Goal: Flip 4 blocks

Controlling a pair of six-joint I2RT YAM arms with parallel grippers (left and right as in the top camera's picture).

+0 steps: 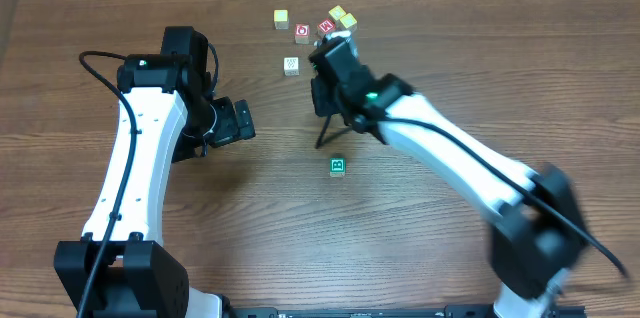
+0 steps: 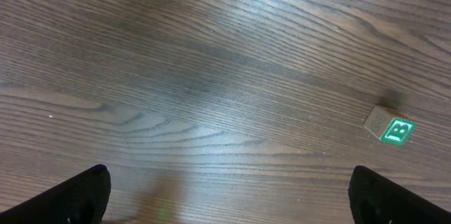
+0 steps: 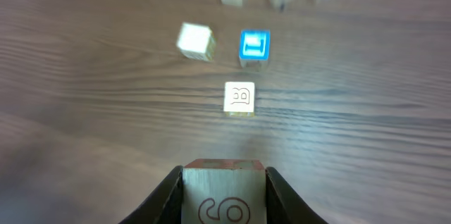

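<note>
My right gripper (image 3: 224,176) is shut on a block (image 3: 224,196) that has a pale front face with a red outlined figure and a reddish top. Its jaws press both sides. In the overhead view this gripper (image 1: 325,140) points down at mid-table and hides the block. Ahead of it lie a cream block with a drawn face (image 3: 239,98) and another cream block (image 3: 195,41), the patterned one (image 1: 291,65). A green letter B block (image 1: 337,166) lies just in front, also in the left wrist view (image 2: 390,128). My left gripper (image 2: 236,203) hangs open over bare wood (image 1: 236,119).
A blue-faced cube (image 3: 254,45) sits beside the cream blocks. At the far edge stand two red-faced cubes (image 1: 302,31) (image 1: 326,27) and yellowish cubes (image 1: 281,19) (image 1: 343,17). The right arm (image 1: 450,153) crosses the table's right half.
</note>
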